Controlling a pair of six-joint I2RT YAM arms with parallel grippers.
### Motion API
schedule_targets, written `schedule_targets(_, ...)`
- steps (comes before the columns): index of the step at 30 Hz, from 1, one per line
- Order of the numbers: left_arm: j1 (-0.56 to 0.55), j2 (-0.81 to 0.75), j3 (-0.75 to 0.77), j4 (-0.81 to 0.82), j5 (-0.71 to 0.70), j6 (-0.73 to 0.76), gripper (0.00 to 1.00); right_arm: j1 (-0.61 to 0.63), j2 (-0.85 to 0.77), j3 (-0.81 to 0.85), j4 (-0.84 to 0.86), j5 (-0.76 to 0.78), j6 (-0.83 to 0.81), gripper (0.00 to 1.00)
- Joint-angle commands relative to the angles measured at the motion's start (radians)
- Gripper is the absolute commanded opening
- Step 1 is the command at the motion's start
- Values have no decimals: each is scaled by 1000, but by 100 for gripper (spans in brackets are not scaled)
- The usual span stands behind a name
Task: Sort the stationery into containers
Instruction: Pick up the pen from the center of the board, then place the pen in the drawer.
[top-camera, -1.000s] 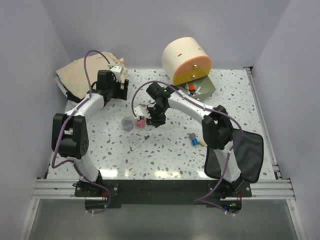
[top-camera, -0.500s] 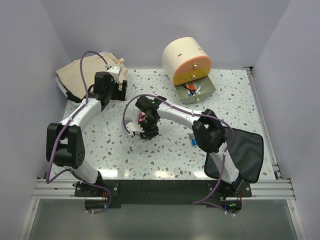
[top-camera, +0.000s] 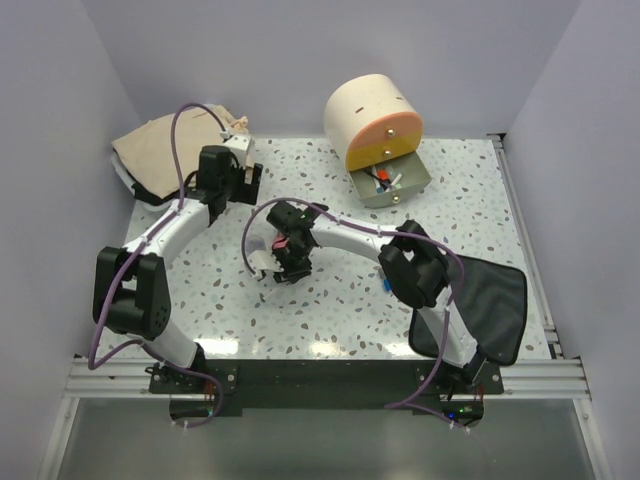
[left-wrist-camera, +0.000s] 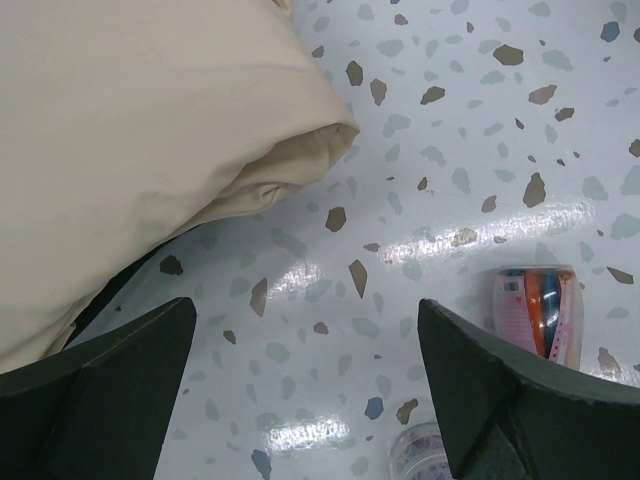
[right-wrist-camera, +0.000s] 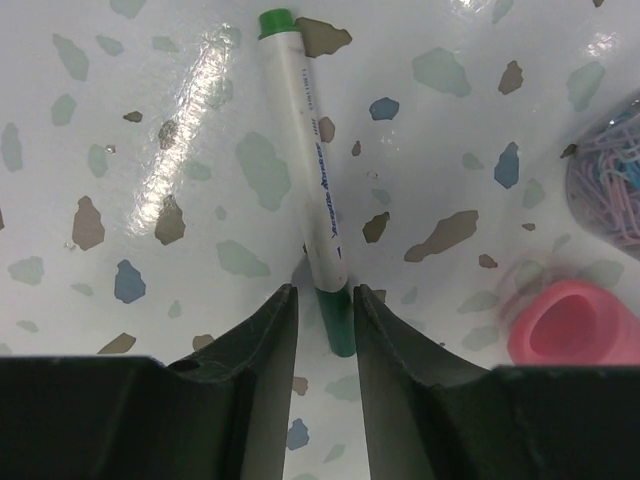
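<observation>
Done: a few items already lie in the open drawer (top-camera: 392, 184) of the box (top-camera: 372, 118).
Right gripper (right-wrist-camera: 322, 300): jaws nearly closed around the green-capped pen (right-wrist-camera: 305, 180), which lies on the table (top-camera: 330, 300).
Left gripper (left-wrist-camera: 300, 400): jaws wide apart, holding nothing, near the cream cloth (left-wrist-camera: 130, 140).
Left: pen, pink tube (right-wrist-camera: 570, 335), pieces near the pouch (top-camera: 490, 305).

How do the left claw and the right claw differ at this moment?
The left claw is wide open, with nothing between its fingers; the right claw is nearly closed around the green-capped pen. The left claw hangs beside the cream cloth; the right claw is down at the table. Both have dark fingers.
</observation>
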Motion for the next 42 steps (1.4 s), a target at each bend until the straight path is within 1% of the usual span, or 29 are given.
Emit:
schedule_targets(1, 4, -17, 48, 11, -8, 14, 98, 5, 8, -40, 49, 16, -2, 29)
schedule_targets(5, 12, -4, 70, 2, 5, 10, 98, 3, 7, -72, 50, 26, -10, 21)
schedule_targets(6, 15, -3, 73, 2, 7, 9, 98, 0, 5, -78, 43, 31, -11, 9)
schedule_targets(8, 26, 2, 83, -1, 15, 7, 98, -5, -10, -78, 0, 35, -14, 0)
schedule_targets(9, 33, 3, 86, -2, 18, 6, 98, -15, -21, -78, -13, 39, -10, 0)
schedule_targets(11, 44, 6, 100, -6, 25, 6, 98, -37, -99, -101, -33, 51, 0, 0)
schedule_targets(12, 55, 6, 102, -4, 25, 12, 98, -63, -142, -139, -33, 57, 3, 0)
schedule_targets(13, 59, 9, 108, -1, 28, 15, 98, -77, -180, -155, -37, 65, 7, 0)
schedule_targets(14, 64, 12, 112, 4, 32, 21, 98, -112, -255, -167, -63, 71, 10, 0)
schedule_targets(15, 73, 14, 117, 5, 33, 30, 98, -133, -286, -172, -83, 87, 13, 0)
schedule_targets(17, 78, 26, 128, 20, 36, 40, 98, -181, -341, -161, -138, 104, 29, 0)
schedule_targets(18, 79, 32, 132, 22, 38, 46, 98, -231, -383, -146, -145, 132, 47, 0)
schedule_targets(21, 79, 63, 165, 28, 64, 35, 97, -336, -421, -109, -146, 183, 133, 0)
schedule_targets(22, 79, 80, 187, 27, 77, 29, 97, -360, -423, -103, -146, 230, 159, 0)
schedule_targets(23, 79, 89, 200, 27, 82, 21, 97, -397, -427, -115, -117, 264, 167, 0)
schedule_targets(24, 79, 98, 212, 27, 107, 7, 96, -411, -446, -133, -91, 296, 168, 0)
schedule_targets(25, 79, 111, 232, 27, 122, 1, 96, -422, -454, -152, -64, 360, 164, 0)
schedule_targets(26, 79, 117, 241, 25, 130, -3, 96, -446, -455, -169, -18, 379, 168, 0)
schedule_targets(28, 79, 128, 258, 24, 150, -14, 96, -472, -434, -157, -7, 404, 185, 0)
schedule_targets(29, 79, 129, 261, 24, 156, -14, 95, -492, -425, -155, 37, 464, 197, 0)
schedule_targets(32, 79, 132, 261, 31, 153, -17, 95, -532, -392, -155, 119, 551, 231, 0)
schedule_targets(42, 79, 120, 232, 24, 165, -42, 95, -580, -290, -83, 233, 670, 213, 0)
